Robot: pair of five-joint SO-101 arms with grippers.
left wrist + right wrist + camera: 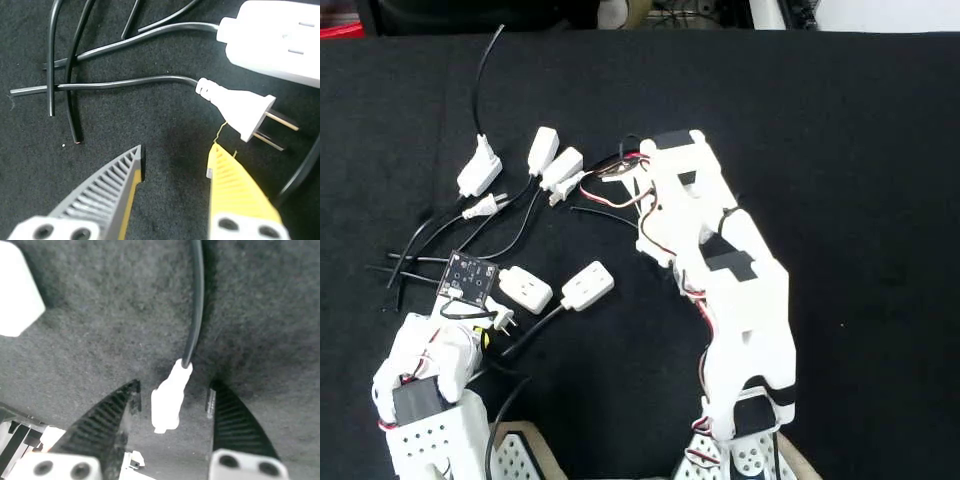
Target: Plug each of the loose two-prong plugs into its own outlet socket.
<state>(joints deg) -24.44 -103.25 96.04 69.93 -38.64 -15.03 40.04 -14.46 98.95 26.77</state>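
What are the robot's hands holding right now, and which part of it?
Nothing yet. The right gripper is open around a white plug, with gaps on both sides. The left gripper is open near another plug.

Black cloth [860, 150] spreads beneath the left gripper [175, 160] and right gripper [172, 390]; a red item [338, 30] lies far beyond the left gripper.

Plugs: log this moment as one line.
left gripper: open, loose plug lying just ahead | right gripper: open, straddling second plug, not gripping | plugged in: neither
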